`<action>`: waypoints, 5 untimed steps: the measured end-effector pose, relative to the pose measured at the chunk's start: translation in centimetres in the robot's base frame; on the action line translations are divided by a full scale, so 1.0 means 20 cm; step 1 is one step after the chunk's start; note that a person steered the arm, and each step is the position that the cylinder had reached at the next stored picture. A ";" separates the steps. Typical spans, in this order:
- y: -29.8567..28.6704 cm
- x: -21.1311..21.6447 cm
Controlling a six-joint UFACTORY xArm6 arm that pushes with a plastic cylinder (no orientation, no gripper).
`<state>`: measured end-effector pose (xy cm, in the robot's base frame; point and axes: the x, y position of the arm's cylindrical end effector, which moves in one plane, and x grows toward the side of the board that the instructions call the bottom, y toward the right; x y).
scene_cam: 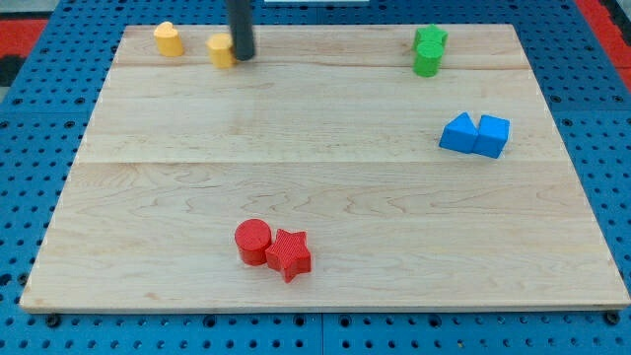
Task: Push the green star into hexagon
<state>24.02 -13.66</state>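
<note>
Green star is sitting at the far right of the table, close to the far edge. A second green block is touching it on the near side; its shape is hard to make out, though it looks rounded. Which block is the hexagon cannot be told for certain from this view.

My tip is standing well away from the star, at the far left of the table, and is pressing against the right side of a yellow block whose shape I cannot tell, since the rod is partly covering it. Another yellow block, rounded at the top, is lying a little further left, apart from the first. The arm is carrying no jaws, only the dark rod, so nothing is opening, closing or gripping.

On the right, nearer than the green pair, a blue triangle and a blue cube are sitting side by side, touching. Toward the near edge, left of centre, a red cylinder and a red star are touching each other, the star lying to the right and slightly nearer.
</note>
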 end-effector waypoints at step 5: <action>1.46 -0.24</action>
<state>19.28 15.61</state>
